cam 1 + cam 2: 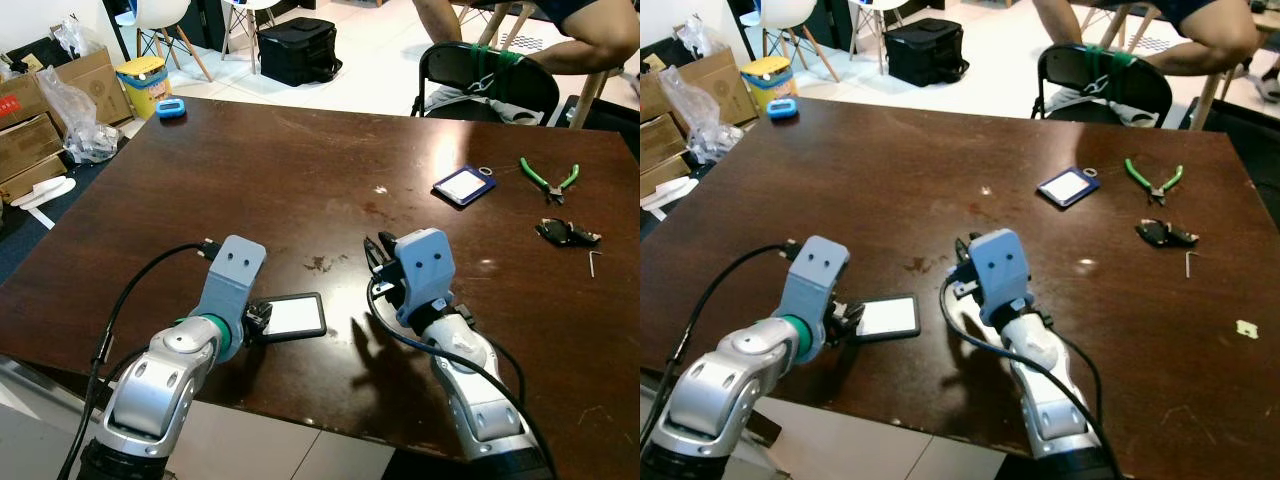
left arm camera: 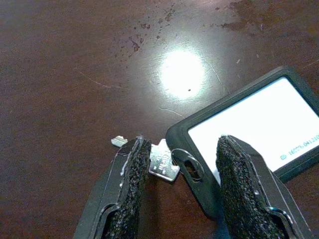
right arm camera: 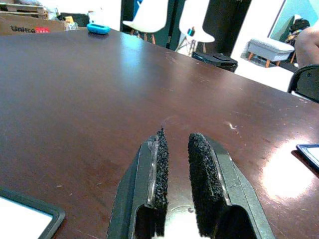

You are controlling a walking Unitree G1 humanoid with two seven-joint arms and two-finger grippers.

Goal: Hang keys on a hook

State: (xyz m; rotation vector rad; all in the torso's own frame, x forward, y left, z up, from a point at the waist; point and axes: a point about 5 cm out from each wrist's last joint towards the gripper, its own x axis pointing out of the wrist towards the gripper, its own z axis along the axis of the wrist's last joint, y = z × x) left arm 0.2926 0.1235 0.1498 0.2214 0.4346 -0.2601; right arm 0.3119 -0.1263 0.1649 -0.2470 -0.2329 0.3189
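A silver key point(image 2: 163, 164) on a small ring point(image 2: 185, 160) is attached to the corner of a black card holder point(image 1: 295, 316) with a white face, lying near the front edge of the dark wooden table point(image 1: 300, 180). My left gripper point(image 1: 262, 318) is low over the table, open, with the key and ring between its fingers point(image 2: 130, 169) and nothing gripped. My right gripper point(image 1: 378, 255) hovers over bare table to the right of the card holder. Its fingers point(image 3: 160, 154) are almost together and hold nothing.
At the far right of the table lie a blue card holder point(image 1: 464, 185), green pliers point(image 1: 548, 178), a black key bunch point(image 1: 566, 234) and an allen key point(image 1: 593, 264). A blue item point(image 1: 171, 108) sits at the far left corner. Behind are a black chair point(image 1: 487, 80), a seated person point(image 1: 590, 45) and boxes point(image 1: 40, 110).
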